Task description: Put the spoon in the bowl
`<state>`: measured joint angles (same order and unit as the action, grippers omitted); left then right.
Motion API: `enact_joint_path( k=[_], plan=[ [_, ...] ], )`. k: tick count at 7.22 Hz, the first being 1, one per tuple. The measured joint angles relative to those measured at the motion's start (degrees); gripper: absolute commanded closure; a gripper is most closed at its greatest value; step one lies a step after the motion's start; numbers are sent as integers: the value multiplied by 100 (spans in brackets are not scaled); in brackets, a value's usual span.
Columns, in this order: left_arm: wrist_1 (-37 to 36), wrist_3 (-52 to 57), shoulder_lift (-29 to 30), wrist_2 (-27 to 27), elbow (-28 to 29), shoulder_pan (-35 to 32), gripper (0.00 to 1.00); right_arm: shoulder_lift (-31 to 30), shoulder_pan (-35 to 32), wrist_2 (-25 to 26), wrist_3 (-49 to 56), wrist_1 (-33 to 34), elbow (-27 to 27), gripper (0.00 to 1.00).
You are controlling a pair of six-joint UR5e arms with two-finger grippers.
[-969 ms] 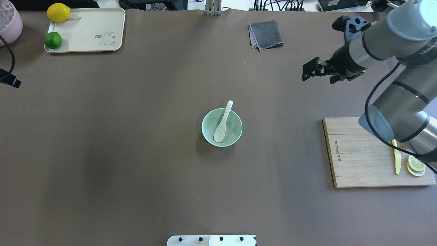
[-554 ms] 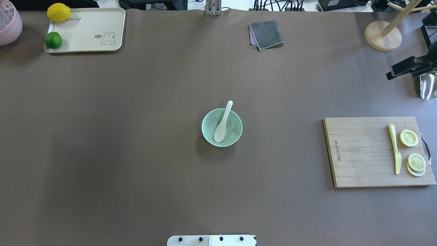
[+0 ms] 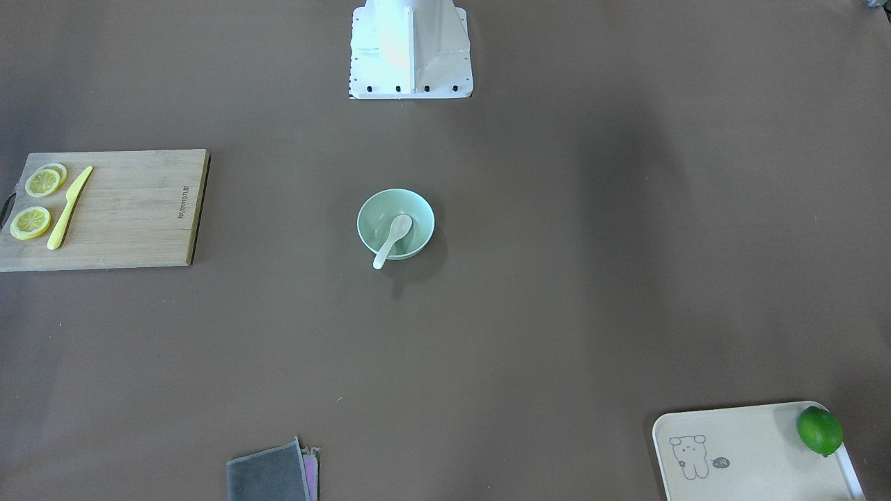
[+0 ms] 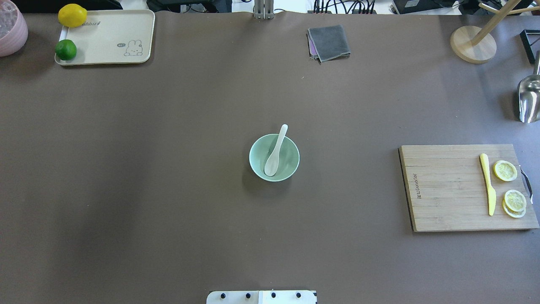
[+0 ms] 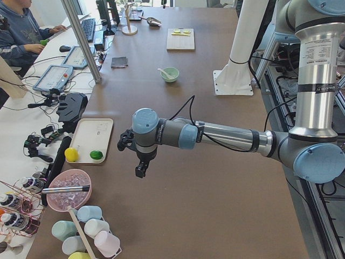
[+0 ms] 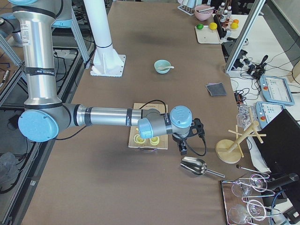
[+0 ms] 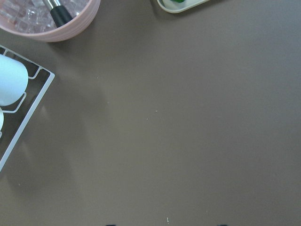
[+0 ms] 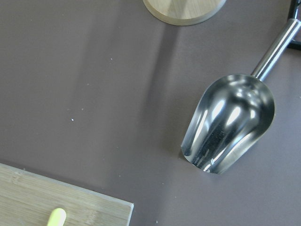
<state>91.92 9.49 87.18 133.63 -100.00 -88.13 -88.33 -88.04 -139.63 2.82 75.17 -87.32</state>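
Note:
The white spoon [image 4: 275, 152] lies in the mint-green bowl [image 4: 290, 164] at the table's middle, scoop down inside and handle leaning over the far rim. Both also show in the front view: the spoon [image 3: 391, 239] and the bowl [image 3: 374, 214]. No arm is near them. My left gripper [image 5: 139, 162] hangs over the table's left end, near the cream tray [image 5: 96, 137]. My right gripper [image 6: 183, 149] hangs over the right end, beside the cutting board [image 6: 149, 126]. The left gripper is open; I cannot tell whether the right one is open or shut.
The board [image 4: 447, 190] carries a yellow knife [image 4: 487, 183] and lemon slices [image 4: 505, 170]. A metal scoop [image 8: 230, 122] and a wooden stand [image 4: 472, 44] are far right. A grey cloth [image 4: 329, 42] lies at the back. The tray [image 4: 109, 38] holds a lemon and a lime.
My right arm has swung off the right edge of the overhead view, uncovering the board and stand. The left gripper has left that view's left edge. Spoon and bowl have not moved.

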Motion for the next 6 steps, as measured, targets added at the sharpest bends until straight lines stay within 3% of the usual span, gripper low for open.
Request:
enact_joint_path(
  k=[6],
  plan=[
    [-377, -727, 33, 170, 174, 32, 2, 237, -65, 142, 362, 869, 73, 0]
  ],
)
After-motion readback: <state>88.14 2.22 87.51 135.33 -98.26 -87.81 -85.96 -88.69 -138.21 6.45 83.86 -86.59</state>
